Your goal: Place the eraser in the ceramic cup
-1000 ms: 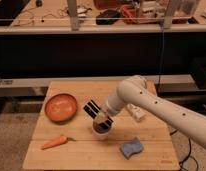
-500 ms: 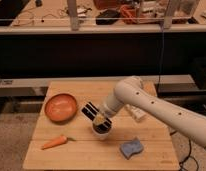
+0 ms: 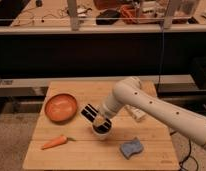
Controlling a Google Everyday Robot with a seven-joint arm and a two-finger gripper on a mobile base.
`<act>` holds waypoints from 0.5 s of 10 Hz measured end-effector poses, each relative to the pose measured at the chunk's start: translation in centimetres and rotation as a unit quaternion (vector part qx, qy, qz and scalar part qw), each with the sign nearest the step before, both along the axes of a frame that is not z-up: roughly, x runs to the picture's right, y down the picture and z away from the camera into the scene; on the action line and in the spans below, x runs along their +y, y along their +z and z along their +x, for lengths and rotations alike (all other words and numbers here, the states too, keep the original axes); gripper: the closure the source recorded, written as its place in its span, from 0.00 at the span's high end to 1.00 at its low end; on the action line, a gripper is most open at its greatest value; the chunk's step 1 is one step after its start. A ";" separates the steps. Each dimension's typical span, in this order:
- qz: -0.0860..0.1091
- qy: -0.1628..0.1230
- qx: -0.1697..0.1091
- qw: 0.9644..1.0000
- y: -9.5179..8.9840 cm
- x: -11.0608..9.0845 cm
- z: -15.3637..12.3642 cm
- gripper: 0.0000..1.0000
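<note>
The ceramic cup [image 3: 101, 132] is a small white cup standing on the wooden table [image 3: 86, 155], just right of the orange bowl. My gripper [image 3: 99, 121] is right over the cup's mouth, reaching down from the white arm [image 3: 146, 102] and hiding most of the cup. A small tan block, which looks like the eraser [image 3: 99, 121], shows at the gripper's tip at the cup's opening. I cannot tell whether it is held or resting in the cup.
An orange bowl [image 3: 60, 106] sits at the left. A carrot [image 3: 55, 142] lies near the front left. A blue sponge [image 3: 130, 147] lies front right. A white object [image 3: 138, 114] lies behind the arm. A dark counter with a clear barrier stands behind the table.
The gripper has sunk slightly towards the cup. Nothing else has moved.
</note>
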State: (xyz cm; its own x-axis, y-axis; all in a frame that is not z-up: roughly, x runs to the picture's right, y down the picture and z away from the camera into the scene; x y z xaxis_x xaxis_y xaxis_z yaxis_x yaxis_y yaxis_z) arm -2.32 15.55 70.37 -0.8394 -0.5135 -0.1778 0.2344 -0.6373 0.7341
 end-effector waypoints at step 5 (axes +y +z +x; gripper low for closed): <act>0.003 -0.012 -0.014 1.000 -0.6 0.7 1.1 0.66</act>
